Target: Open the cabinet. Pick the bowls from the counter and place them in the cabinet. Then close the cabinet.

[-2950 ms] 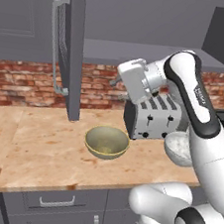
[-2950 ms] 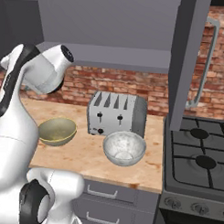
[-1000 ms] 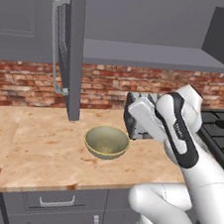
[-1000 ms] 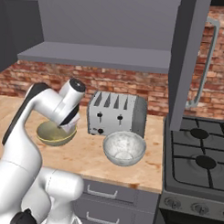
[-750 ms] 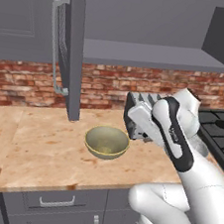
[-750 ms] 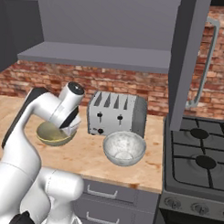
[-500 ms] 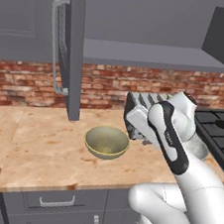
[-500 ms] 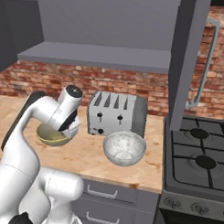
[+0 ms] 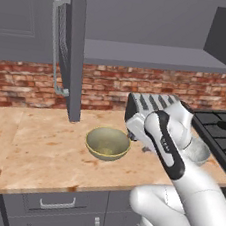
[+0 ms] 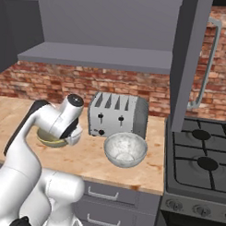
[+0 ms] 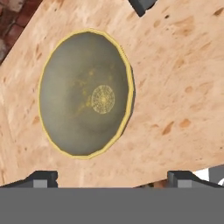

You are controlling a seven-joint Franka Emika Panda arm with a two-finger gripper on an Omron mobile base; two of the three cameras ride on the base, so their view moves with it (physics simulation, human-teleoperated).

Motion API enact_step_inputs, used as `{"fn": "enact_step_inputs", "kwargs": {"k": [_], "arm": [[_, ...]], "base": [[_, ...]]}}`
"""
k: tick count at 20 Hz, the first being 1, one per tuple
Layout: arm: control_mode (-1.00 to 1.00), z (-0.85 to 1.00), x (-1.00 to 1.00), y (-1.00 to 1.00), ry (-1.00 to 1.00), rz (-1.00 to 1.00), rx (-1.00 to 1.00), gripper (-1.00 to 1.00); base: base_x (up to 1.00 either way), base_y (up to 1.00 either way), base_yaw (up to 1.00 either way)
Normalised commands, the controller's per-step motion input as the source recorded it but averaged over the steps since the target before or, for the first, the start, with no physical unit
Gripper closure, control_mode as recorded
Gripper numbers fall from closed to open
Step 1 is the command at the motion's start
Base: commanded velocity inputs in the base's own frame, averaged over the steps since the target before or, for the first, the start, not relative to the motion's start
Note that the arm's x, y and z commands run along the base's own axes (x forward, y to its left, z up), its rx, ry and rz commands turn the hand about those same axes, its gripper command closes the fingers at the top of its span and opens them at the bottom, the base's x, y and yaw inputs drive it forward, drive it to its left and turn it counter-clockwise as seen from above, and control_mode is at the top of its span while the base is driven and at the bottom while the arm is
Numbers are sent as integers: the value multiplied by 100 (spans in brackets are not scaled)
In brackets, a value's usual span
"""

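Your gripper (image 11: 111, 177), jaws spread wide and holding nothing, hangs over the counter (image 11: 183, 78); olive-tan bowl (image 11: 85, 92) lies toward 11 o'clock, off centre.

Silver 4-slot toaster (image 10: 117, 116) at the back, near the red brick wall (image 9: 113, 87), slots up, 2 levers and knobs on its front face. Black gas stove (image 10: 198, 164) to the right, 2 burners visible, knobs along its front. Grey drawer fronts (image 9: 55, 204) below with short horizontal handles.
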Motion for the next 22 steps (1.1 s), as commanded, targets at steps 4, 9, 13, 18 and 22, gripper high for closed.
{"fn": "enact_step_inputs", "kwargs": {"k": [4,9,13,18,22], "arm": [[-100,-35,6,-4,0,-2,0,-100],[-100,-33,9,-2,0,-1,-1,-100],[-100,-28,18,0,0,-1,0,-100],[-100,-26,23,0,0,-2,0,-100],[-100,-22,24,0,0,-1,0,-100]], "base": [[0,0,0],[0,0,0],[0,0,0],[0,0,0],[0,0,0]]}}
